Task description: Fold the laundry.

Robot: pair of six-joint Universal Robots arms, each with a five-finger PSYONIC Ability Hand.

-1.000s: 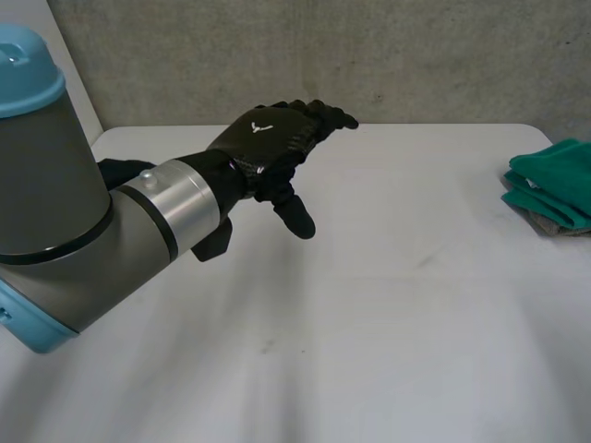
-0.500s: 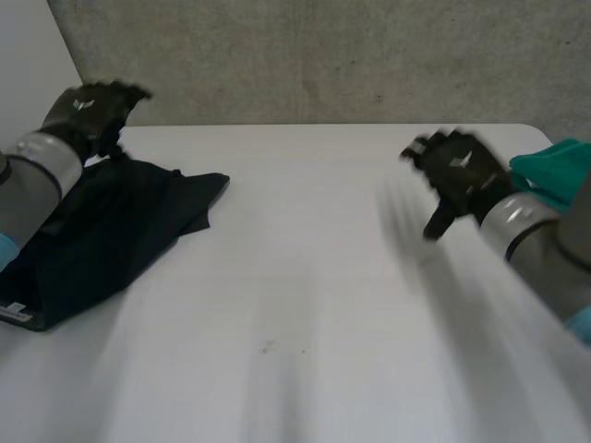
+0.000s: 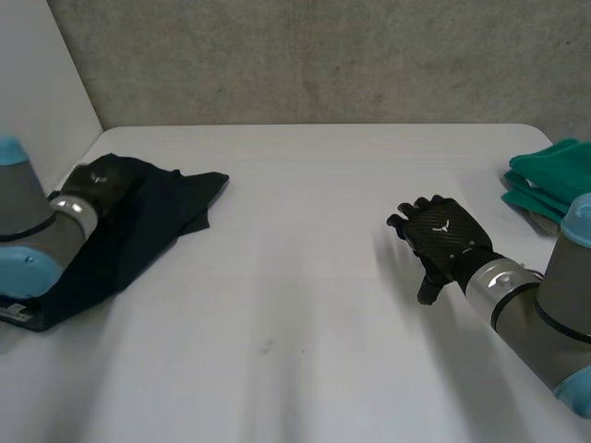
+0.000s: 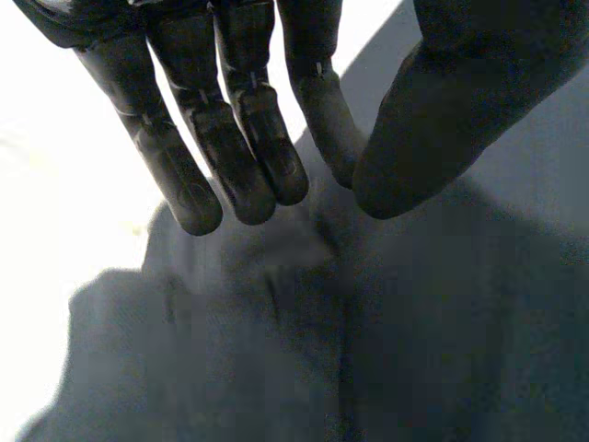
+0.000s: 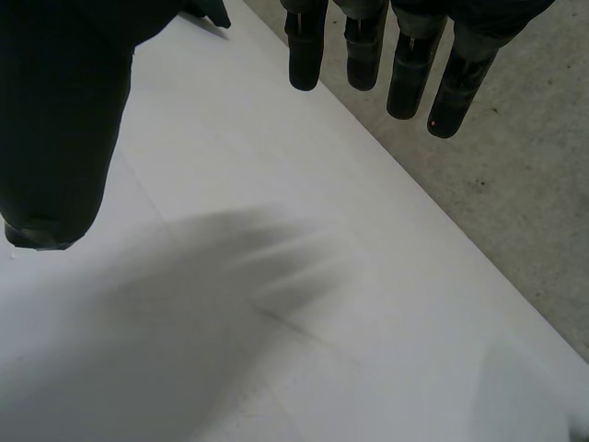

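A dark navy garment (image 3: 157, 221) lies crumpled at the table's left edge. My left hand (image 3: 103, 183) moves fast over its far part. In the left wrist view the fingers (image 4: 248, 138) and thumb come close together over the garment (image 4: 276, 350). My right hand (image 3: 443, 235) hovers palm down over bare table on the right. Its fingers (image 5: 405, 64) are straight, the thumb is spread wide, and it holds nothing.
Folded green cloths (image 3: 554, 185) are stacked at the table's right edge, behind my right arm. The white table (image 3: 305, 277) runs back to a grey concrete wall (image 3: 323, 55). A white panel stands at the far left.
My left arm swung from mid-table out to the left and its hand came down over the dark garment, fingers closing. My right hand came into view and sank toward the table.
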